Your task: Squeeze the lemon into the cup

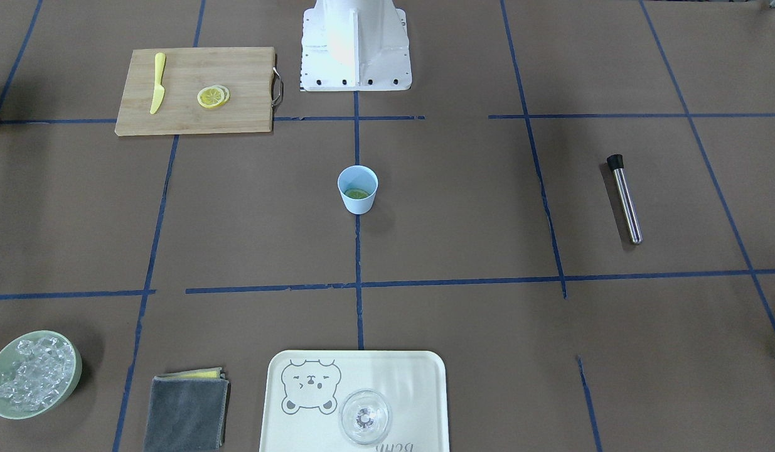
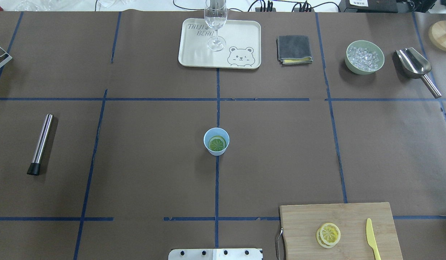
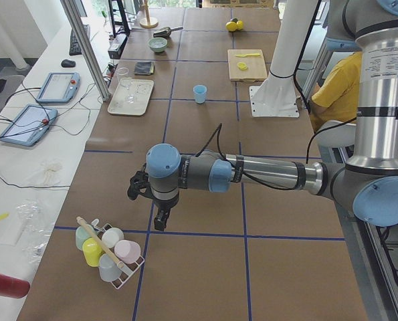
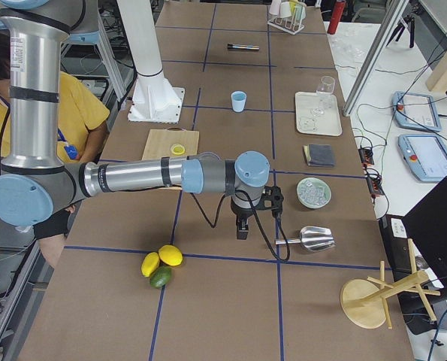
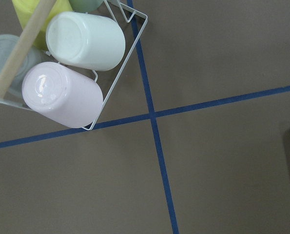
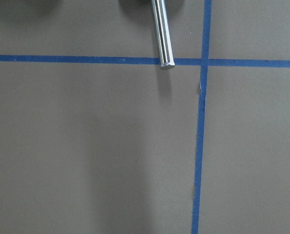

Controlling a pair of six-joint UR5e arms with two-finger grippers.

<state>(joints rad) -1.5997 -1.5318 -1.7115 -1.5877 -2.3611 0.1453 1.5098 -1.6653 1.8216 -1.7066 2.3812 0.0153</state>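
**Lemon slice [image 2: 328, 234] on cutting board [image 2: 353, 216]; light-blue cup [image 2: 216, 141] at counter centre.**

The lemon slice lies flat on a second slice on the wooden cutting board, at the robot-side edge of the counter toward its right end. The yellow plastic knife [image 2: 371, 238] lies beside it, nearer that end. The light-blue cup stands upright at the counter centre, well apart from the board, and a green citrus slice [image 2: 217, 143] lies inside it. The left gripper [image 3: 160, 222] hangs over the counter's left end, near a wire cup rack [image 3: 125, 275]. The right gripper [image 4: 242, 229] hangs over the right end, near a steel scoop [image 4: 313, 239]. For both claws, the fingers are spread.
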